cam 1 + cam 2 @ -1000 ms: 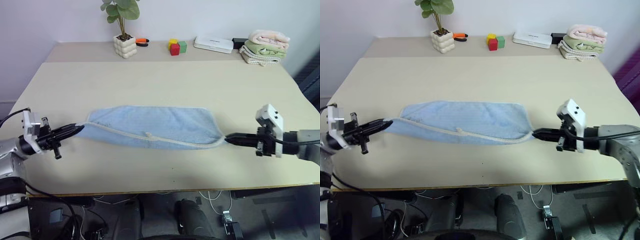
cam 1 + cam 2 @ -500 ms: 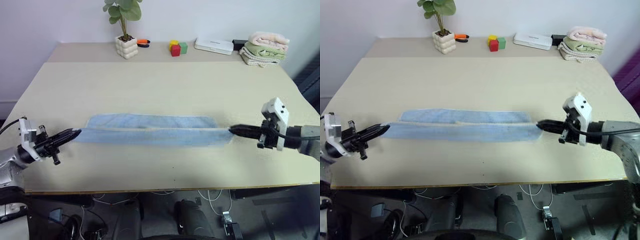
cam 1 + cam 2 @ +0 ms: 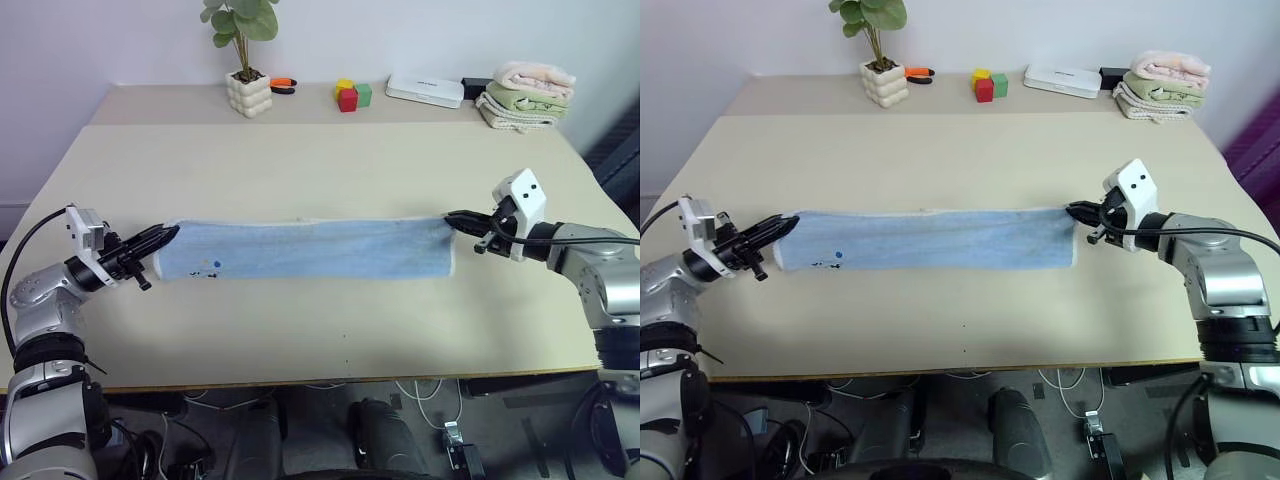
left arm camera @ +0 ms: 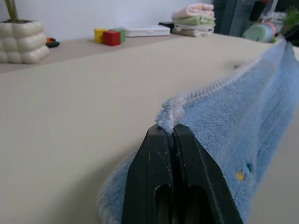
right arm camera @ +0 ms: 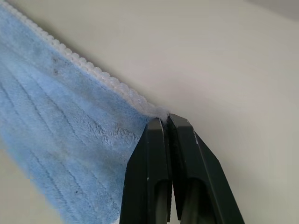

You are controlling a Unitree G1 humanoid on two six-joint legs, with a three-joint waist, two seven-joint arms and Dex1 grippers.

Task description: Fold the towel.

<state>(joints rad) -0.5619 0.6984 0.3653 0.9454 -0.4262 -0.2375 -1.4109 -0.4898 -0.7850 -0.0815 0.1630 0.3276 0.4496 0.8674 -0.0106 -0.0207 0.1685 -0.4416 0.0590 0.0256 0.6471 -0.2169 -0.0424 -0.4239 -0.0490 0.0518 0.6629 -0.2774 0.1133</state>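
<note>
Towel (image 3: pixel 305 250) stretched taut between both grippers, held up as a long light-blue band over the table (image 3: pixel 320 160), pale hem along its top edge, small dark mark near the left end. Left gripper (image 3: pixel 166 236) pinched tight on the towel's left top corner, fingers (image 4: pixel 159 154) together with the hem bunched at their tips. Right gripper (image 3: pixel 452 218) clamped on the right top corner, fingers (image 5: pixel 161 140) closed on the hem. Beyond the grippers, at the table's far edge: plant (image 3: pixel 246 60), blocks (image 3: pixel 352 94), white box (image 3: pixel 427 89). Towel stack (image 3: pixel 530 92) far beyond the right gripper.
</note>
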